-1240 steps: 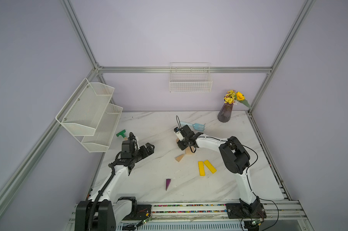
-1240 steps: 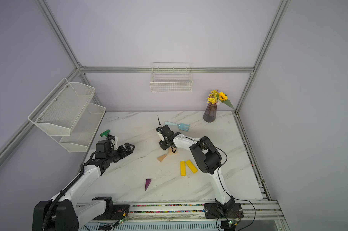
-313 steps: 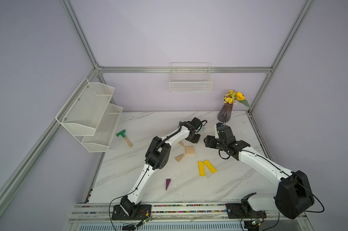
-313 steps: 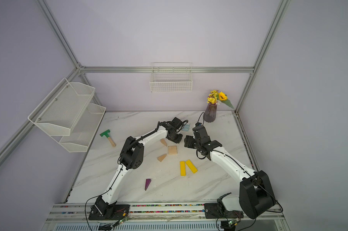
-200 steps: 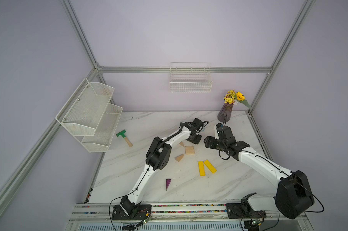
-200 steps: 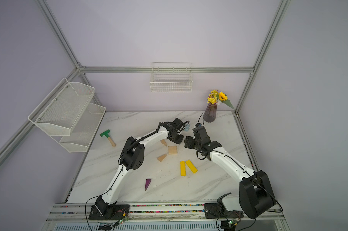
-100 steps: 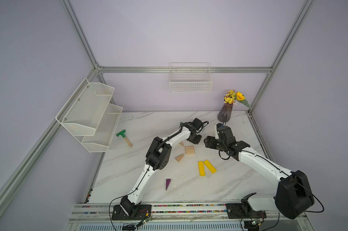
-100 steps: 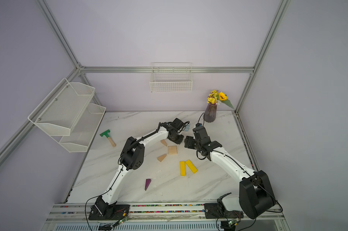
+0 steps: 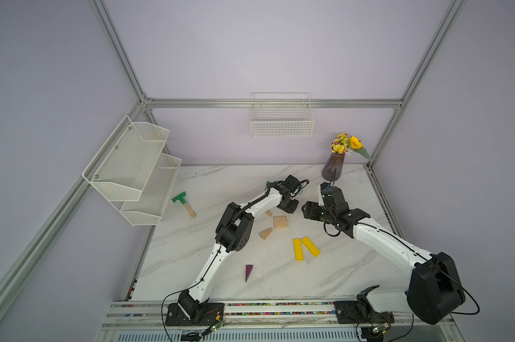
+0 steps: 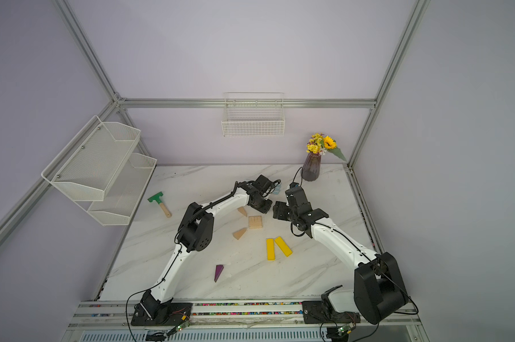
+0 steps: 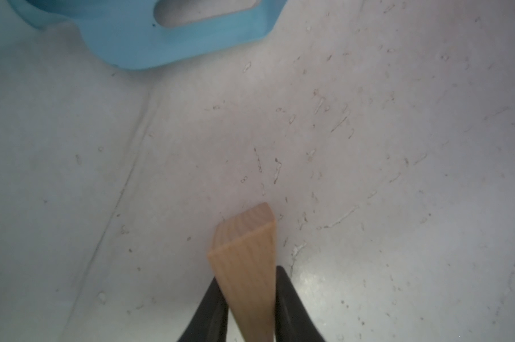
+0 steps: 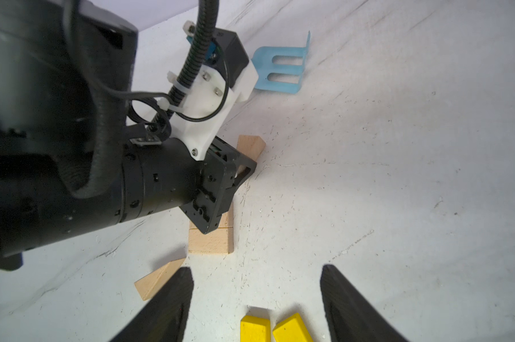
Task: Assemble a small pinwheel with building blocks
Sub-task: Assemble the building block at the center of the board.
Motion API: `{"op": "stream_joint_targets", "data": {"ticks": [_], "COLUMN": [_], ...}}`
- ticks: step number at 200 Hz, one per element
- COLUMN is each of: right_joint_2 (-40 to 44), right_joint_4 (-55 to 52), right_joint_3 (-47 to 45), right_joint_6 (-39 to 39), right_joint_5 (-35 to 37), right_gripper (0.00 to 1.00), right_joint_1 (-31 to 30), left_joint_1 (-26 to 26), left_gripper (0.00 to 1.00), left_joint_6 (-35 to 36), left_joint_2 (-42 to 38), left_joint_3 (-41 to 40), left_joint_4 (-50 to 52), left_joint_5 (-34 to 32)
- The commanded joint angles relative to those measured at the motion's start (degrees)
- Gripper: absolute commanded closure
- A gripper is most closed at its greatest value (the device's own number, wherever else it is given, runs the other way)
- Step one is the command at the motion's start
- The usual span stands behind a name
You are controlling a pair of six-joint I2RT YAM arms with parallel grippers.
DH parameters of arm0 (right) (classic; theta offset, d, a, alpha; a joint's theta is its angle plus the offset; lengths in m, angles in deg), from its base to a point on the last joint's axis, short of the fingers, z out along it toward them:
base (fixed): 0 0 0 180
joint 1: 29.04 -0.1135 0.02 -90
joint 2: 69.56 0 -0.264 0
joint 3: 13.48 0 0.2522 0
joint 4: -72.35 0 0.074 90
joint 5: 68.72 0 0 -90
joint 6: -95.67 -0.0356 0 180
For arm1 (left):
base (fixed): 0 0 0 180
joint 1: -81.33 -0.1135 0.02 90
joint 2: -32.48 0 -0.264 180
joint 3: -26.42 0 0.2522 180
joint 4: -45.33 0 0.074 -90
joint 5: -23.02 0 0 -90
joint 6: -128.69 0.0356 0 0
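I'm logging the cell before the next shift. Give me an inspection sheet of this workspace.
Surface: marble table, lightly scuffed.
Job's things: square hub; loose tan wedge near it; second wedge partly under the left arm; yellow bars side by side; purple wedge apart.
Clutter: toy hammer; blue rake; flower vase.
Grippers: left gripper shut on third wedge; right gripper open, empty.
Cables: black wrist cable, looped loosely.
Surroundings: wire basket; mesh shelf.
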Motion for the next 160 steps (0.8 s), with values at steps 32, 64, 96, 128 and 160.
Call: {"op": "stream_joint_targets", "data": {"ticks": [32, 64, 96, 128, 160], "right_joint_2": [-0.1, -0.2, -0.2, -0.4, -0.5], "right_joint_4": [1.3, 1.3, 1.3, 1.3, 1.1], "right_joint_3": [-0.3, -0.4, -0.4, -0.1, 0.2], "right_joint_6": [-0.3, -0.4, -0.4, -0.4, -0.4], "right_joint_5": [-0.7, -0.8, -0.8, -0.9, -0.9], "right_gripper": [0.28, 0.28, 0.28, 0.28, 0.28], "right_joint_1": [0.3, 0.3, 0.3, 0.3, 0.3], "left_joint_1": [-0.1, -0.1, -0.2, -0.3, -0.3], "left_gripper": [0.64, 0.71, 0.73, 0.71, 0.61], "left_joint_6": [1.0, 1.1, 1.2, 0.9, -0.2], "left_joint_2": [-2.3, -2.5, -2.9, -2.8, -3.2], "left_joint_3": [-2.7, -3.2, -4.3, -4.2, -4.2], "left_joint_4": [0.9, 0.9, 0.4, 0.0, -0.4], "left_joint_5": [-1.8, -1.7, -1.5, -1.1, 0.2]}}
